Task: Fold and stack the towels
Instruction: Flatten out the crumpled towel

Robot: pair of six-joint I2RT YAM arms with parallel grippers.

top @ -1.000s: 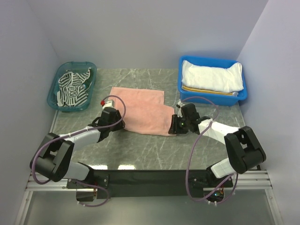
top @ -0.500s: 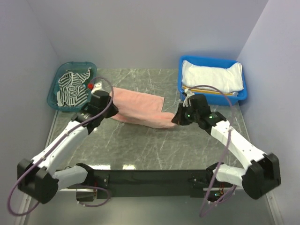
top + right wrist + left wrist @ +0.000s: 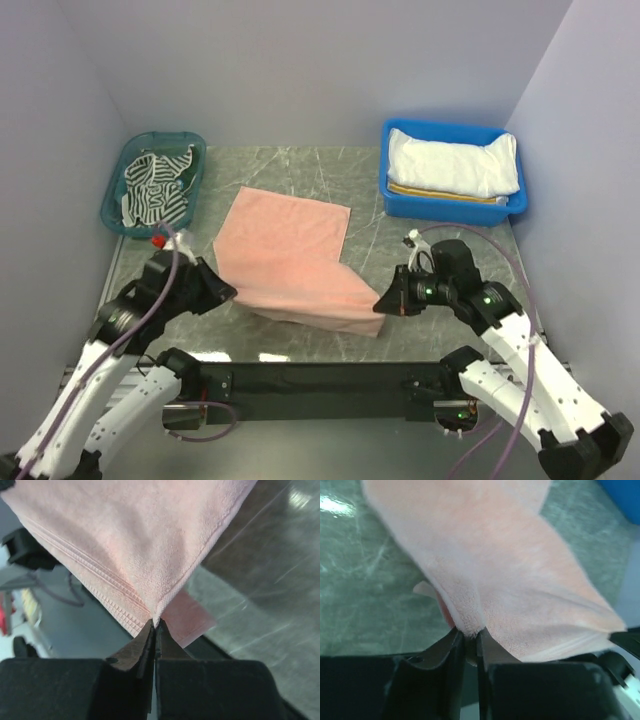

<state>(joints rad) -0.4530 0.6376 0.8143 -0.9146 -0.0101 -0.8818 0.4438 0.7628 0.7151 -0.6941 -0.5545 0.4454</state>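
The salmon pink towel [image 3: 290,255] is stretched above the marble table, its far edge resting on the table and its near edge lifted between both arms. My left gripper [image 3: 222,292] is shut on the towel's near left corner [image 3: 470,625]. My right gripper [image 3: 382,303] is shut on the near right corner [image 3: 156,617]. The dark-and-white striped towel [image 3: 152,188] lies crumpled in the teal basket [image 3: 113,202] at the back left. The white towel [image 3: 452,162] lies folded in the blue bin [image 3: 393,192] at the back right, over a yellow-and-white striped one [image 3: 440,193].
The green marble table [image 3: 370,225] shows around the pink towel. A black strip [image 3: 320,378] runs along the near edge between the arm bases. Grey walls close in on three sides.
Both grippers closed on the pink towel's corners at the near side, then pulled them back toward the near edge and up, unfolding the towel.
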